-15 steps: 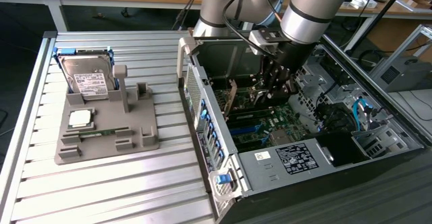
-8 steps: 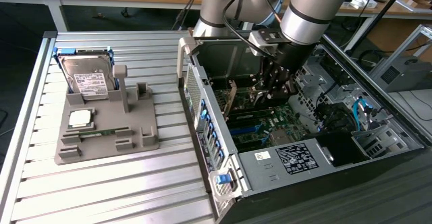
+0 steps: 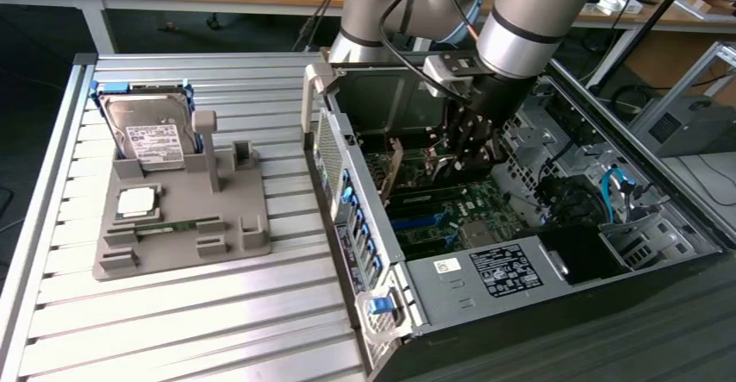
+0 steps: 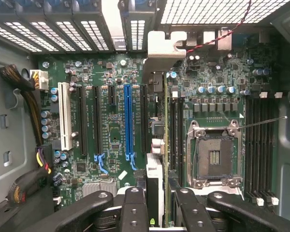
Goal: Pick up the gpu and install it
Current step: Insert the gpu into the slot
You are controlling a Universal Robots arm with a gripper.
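Already inside the open computer case [image 3: 518, 253], the pincer [image 3: 470, 145] pinches the gpu [image 3: 397, 171], its fingers [image 4: 135, 208] closed on the card's top edge. In the wrist view the gpu [image 4: 159, 145] shows edge-on directly below the pincer [image 4: 160, 205], its silver bracket [image 4: 166, 48] at the case's rear wall, beside the slot grilles. The card's long axis runs parallel to the expansion slots on the motherboard [image 4: 111, 135], from the rear wall toward the middle of the board. It hangs upright beyond the bare black slot just beside the blue slot [image 4: 128, 121], on the side toward the processor socket [image 4: 213, 157]; whether its lower edge is already seated I cannot tell. Room is tight: the socket lies to one side, the blue slot to the other. Outside the case, toward the far edge of the ribbed surface [image 3: 207, 304], the grey holder [image 3: 184, 227] carries the hard drive [image 3: 150, 136].
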